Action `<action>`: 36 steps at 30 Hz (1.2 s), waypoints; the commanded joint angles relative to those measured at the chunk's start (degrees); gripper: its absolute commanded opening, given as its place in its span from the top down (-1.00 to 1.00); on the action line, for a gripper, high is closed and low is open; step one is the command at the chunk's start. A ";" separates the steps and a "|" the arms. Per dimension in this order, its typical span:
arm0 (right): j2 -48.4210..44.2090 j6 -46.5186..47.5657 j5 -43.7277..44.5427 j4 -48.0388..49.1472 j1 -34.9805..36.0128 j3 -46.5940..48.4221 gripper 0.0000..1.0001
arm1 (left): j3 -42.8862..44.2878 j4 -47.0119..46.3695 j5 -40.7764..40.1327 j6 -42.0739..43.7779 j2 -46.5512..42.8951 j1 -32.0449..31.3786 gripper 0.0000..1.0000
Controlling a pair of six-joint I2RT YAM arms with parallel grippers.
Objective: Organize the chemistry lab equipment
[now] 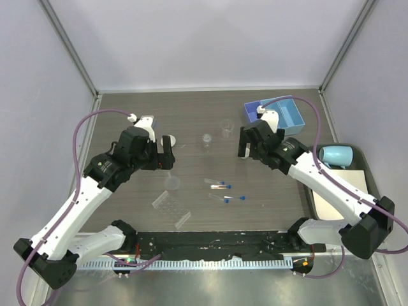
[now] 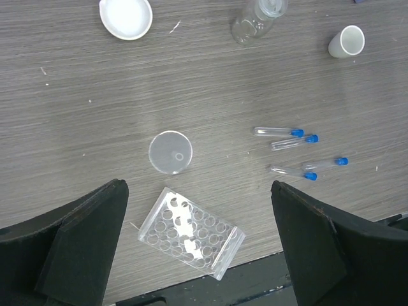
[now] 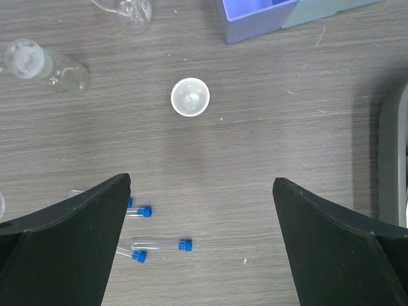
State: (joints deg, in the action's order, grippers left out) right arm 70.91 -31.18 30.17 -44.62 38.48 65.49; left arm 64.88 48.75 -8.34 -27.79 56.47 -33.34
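Several clear blue-capped tubes (image 1: 224,191) lie loose mid-table; they also show in the left wrist view (image 2: 278,132) and the right wrist view (image 3: 159,244). The clear tube rack (image 1: 167,203) lies flat near the front edge, below my left gripper (image 2: 197,188). A clear funnel stands mouth down just beyond it. A white dish (image 2: 126,16), a clear bottle, a clear beaker and a small white cup (image 3: 190,97) sit farther back. The blue tray (image 1: 280,111) stands back right. My left gripper (image 1: 167,152) and right gripper (image 1: 245,143) are open and empty, held above the table.
A pale blue mug (image 1: 336,155) lies on the dark green tray with a white sheet (image 1: 338,191) at the right edge; that tray's rim shows in the right wrist view (image 3: 392,159). Enclosure walls surround the table.
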 commanded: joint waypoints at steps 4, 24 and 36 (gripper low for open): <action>-4.37 -1.43 2.61 3.21 1.51 0.43 -0.99 | -0.98 1.17 -2.56 2.30 -0.39 0.03 -0.99; -7.38 9.65 -22.01 7.36 5.72 -11.62 -0.99 | -6.77 6.09 0.69 -11.39 3.65 0.03 -0.95; -0.43 9.12 -17.34 9.55 14.17 -13.02 -1.00 | -19.70 5.56 3.42 -28.54 -3.64 -1.46 -0.76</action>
State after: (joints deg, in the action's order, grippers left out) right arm 69.69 -22.61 10.87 -37.76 51.24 52.38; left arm 46.94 54.00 -6.20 -48.56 55.33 -33.71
